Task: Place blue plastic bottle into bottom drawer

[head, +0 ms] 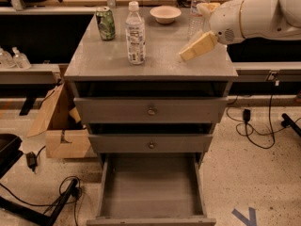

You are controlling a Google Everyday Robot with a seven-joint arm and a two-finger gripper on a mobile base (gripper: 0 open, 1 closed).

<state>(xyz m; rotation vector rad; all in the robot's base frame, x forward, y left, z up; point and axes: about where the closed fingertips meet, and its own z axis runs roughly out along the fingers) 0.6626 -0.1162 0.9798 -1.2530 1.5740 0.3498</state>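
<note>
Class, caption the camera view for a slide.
Open bottom drawer; gripper over cabinet top, right of the blue bottle.

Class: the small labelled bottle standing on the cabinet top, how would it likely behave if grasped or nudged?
The blue plastic bottle stands upright, tall over a narrow base, so a high nudge would probably tip it. Being round, it would then likely roll. Its clear plastic may give when squeezed. The claw hovers over the cabinet top, apart from the bottle.
</note>
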